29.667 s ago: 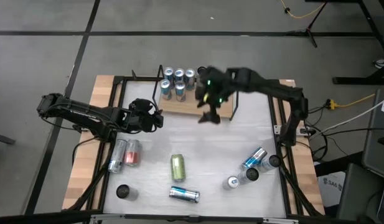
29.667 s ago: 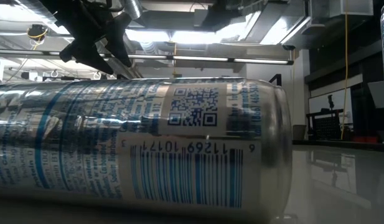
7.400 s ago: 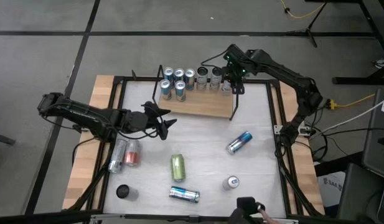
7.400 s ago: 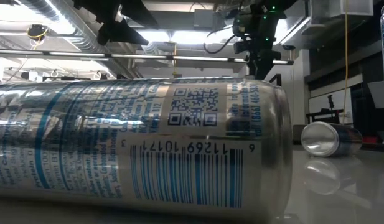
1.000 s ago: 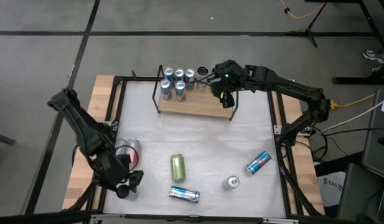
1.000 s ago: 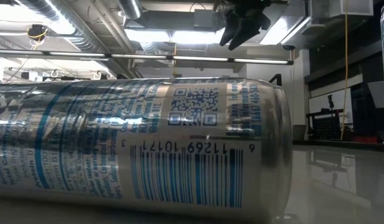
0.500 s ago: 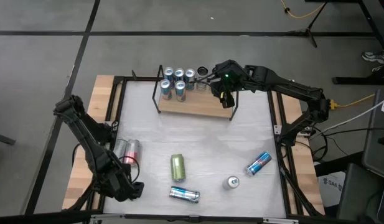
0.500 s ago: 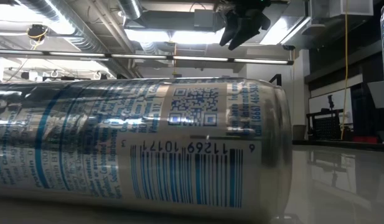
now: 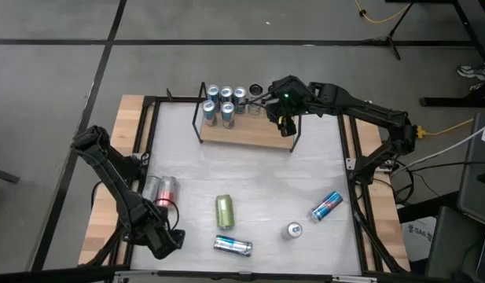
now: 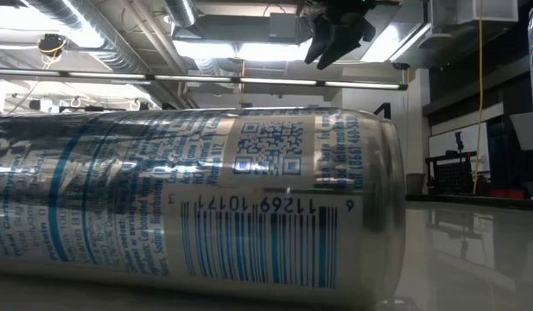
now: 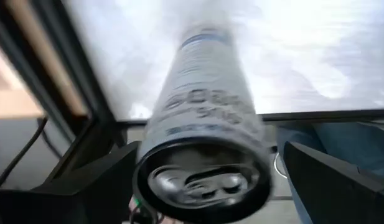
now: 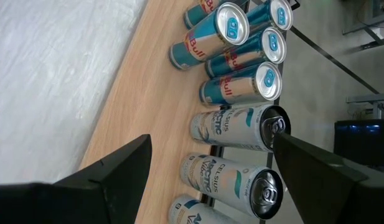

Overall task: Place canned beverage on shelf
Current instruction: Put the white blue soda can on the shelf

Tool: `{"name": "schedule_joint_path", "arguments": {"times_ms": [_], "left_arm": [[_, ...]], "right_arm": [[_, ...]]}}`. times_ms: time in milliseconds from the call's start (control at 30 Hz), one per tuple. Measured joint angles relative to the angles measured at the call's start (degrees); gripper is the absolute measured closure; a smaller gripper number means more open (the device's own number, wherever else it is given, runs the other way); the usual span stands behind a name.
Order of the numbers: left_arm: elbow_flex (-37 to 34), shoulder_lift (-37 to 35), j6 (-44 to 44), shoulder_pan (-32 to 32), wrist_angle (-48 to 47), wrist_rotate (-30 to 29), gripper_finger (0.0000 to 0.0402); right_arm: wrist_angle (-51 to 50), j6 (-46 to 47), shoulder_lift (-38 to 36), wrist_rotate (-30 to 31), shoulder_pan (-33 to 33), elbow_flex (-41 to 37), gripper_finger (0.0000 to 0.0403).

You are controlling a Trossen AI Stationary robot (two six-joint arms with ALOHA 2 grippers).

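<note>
Blue cans [image 12: 207,35]: "Red Bull"; white cans [image 12: 232,127]: "Celsius".

Silver can [image 10: 188,199] lying close, hand [image 10: 335,34] overhead

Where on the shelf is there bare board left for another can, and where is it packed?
The shelf is free along its front strip, in front of the can rows, below the right gripper. The back edge is crowded: blue-and-silver cans at one end, white cans lined beside them. On the table, open room lies between the green can and the shelf.
</note>
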Motion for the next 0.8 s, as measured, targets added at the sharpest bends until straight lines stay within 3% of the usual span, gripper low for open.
{"name": "schedule_joint_path", "arguments": {"times_ms": [133,600,800], "left_arm": [[0.0,0.0,3.8,0.0,0.5,-3.9,0.0021],[0.0,0.0,4.7,0.0,0.3,-3.4,0.0023],[0.0,0.0,4.2,0.0,-0.1,-3.3,0.0066]], "right_arm": [[0.0,0.0,0.0,0.0,0.0,0.0,0.0079],[0.0,0.0,0.0,0.0,0.0,0.0,0.0079],[0.0,0.0,0.0,0.0,0.0,0.0,0.0079]]}}
